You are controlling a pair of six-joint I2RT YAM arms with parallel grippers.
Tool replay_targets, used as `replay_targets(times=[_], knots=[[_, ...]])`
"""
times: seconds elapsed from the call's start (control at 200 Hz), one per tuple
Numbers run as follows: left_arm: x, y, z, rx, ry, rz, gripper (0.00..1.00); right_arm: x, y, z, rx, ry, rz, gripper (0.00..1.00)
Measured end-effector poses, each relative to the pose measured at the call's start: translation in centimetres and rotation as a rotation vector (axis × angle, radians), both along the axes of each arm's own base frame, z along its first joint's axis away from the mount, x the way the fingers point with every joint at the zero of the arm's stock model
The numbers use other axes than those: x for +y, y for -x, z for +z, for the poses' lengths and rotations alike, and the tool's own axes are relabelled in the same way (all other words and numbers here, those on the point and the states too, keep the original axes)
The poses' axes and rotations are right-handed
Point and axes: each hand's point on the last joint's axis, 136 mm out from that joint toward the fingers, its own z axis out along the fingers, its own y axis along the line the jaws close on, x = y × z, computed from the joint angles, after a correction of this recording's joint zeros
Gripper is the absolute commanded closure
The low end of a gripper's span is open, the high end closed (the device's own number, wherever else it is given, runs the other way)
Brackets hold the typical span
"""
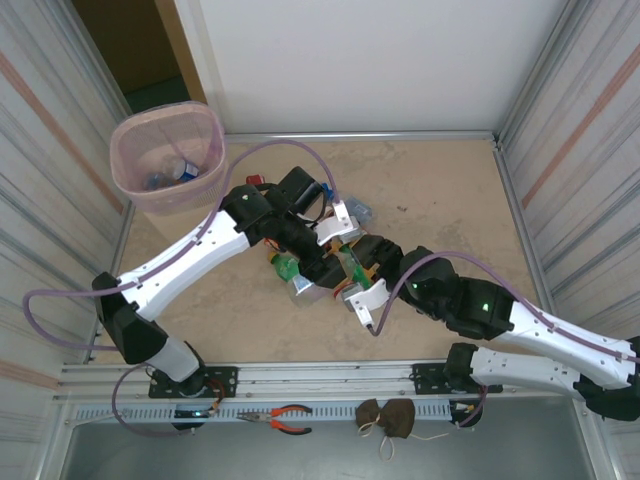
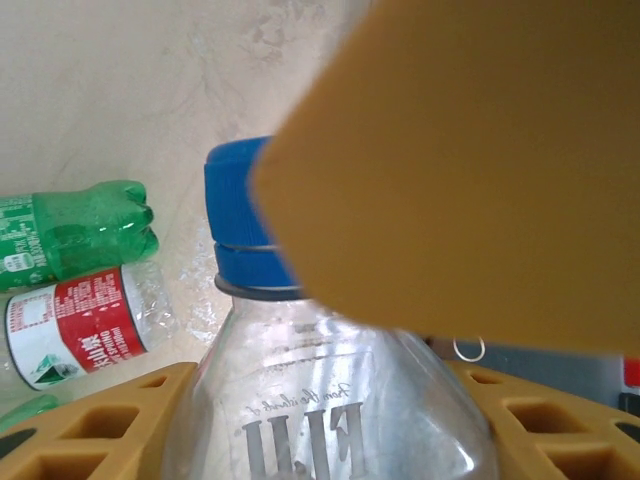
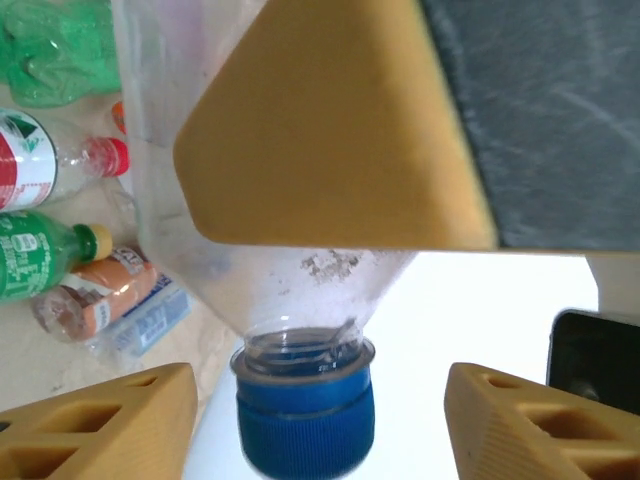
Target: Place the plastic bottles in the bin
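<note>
Within left gripper (image 2: 300,345), blue-capped bottle (image 2: 345,405)

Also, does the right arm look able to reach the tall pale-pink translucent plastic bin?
Probably not. The pink bin stands in the far left corner, and the left arm stretches across the way. The right arm, based at the near right, bends toward the middle.

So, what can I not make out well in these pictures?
Top view: most bottles, under the crossed arms; no count possible.
Top view: what lies in the bin, too small and blurred.
Left wrist: half the blue cap, behind an orange finger; the clear bottle's lettering, cut off by the bottom edge.
Right wrist: that bottle's body, behind an orange finger and cut off by the top edge.
</note>
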Motion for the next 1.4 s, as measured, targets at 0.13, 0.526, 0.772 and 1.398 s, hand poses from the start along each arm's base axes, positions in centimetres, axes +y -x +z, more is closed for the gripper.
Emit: replay_targets(times=[0.13,0.526,0.772,1.398], knots=[[0.4,-0.6,0.4,-0.031,0.004,0.025,0.50,-0.7,0.1,0.3,0.043,-0.043,-0.042,0.13],[4.5,-6.2,4.6,-0.169,0.093,0.263,0.49,-3.0,-1.5,2.1,0.404,-0.582,-0.389,0.11],[8.1,-9.9,7.2,-0.245,0.128,0.454,0.49,-6.7,-4.7,2.5,0.649,-1.116,-0.737,0.12],[27.3,-21.8,16.9,-0.434,0.243,1.158,0.49,-5.1,-5.4,4.2,0.908,-1.352,-0.757,0.15]])
